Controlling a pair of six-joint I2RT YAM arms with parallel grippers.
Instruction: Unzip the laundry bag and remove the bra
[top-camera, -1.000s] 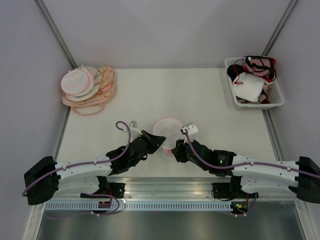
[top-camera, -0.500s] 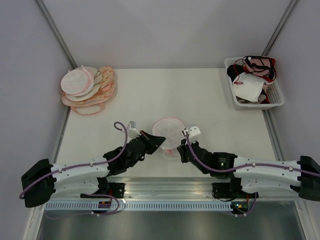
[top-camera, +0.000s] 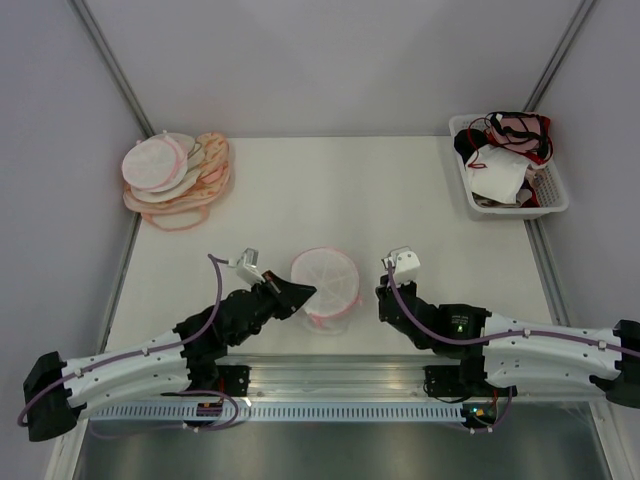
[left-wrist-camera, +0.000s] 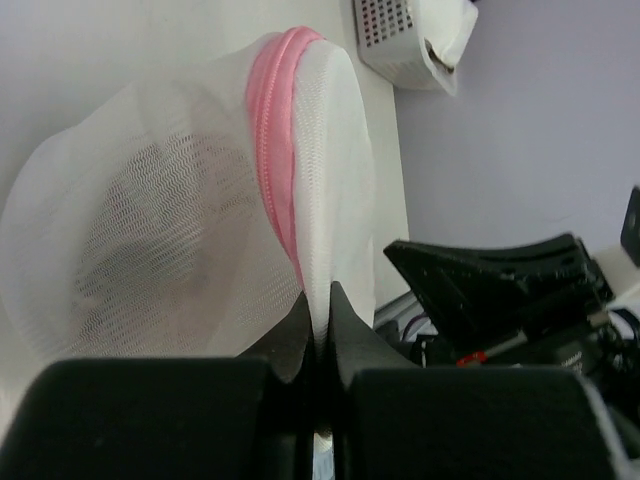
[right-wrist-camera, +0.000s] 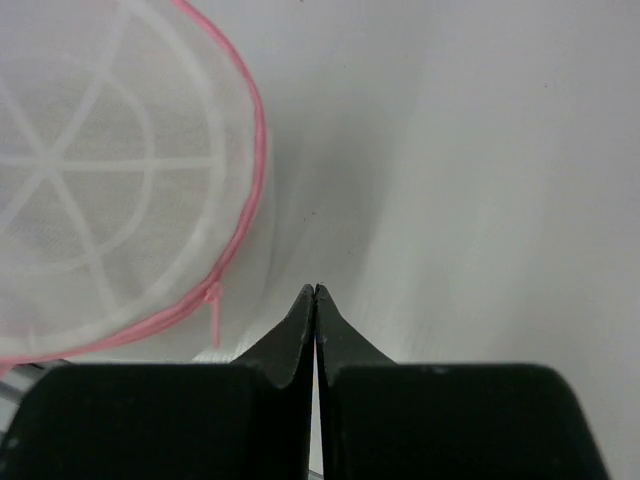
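Left gripper (left-wrist-camera: 320, 300): fingers pinched shut on the mesh edge of the round white mesh laundry bag with pink zip rim (top-camera: 325, 278).
Right gripper (right-wrist-camera: 315, 292): fingers pressed together, holding nothing, just right of the bag.
Bag position: on the white table (top-camera: 400, 200), between both grippers.
Far left: stacked pink- and orange-rimmed pouches (top-camera: 175, 175).
Far right: white basket (top-camera: 512, 211) of garments.

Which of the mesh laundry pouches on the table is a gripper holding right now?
The lone pink-rimmed laundry bag at the near middle, pinched at its rim by the left gripper. The other pouches lie stacked at the far left corner, untouched.
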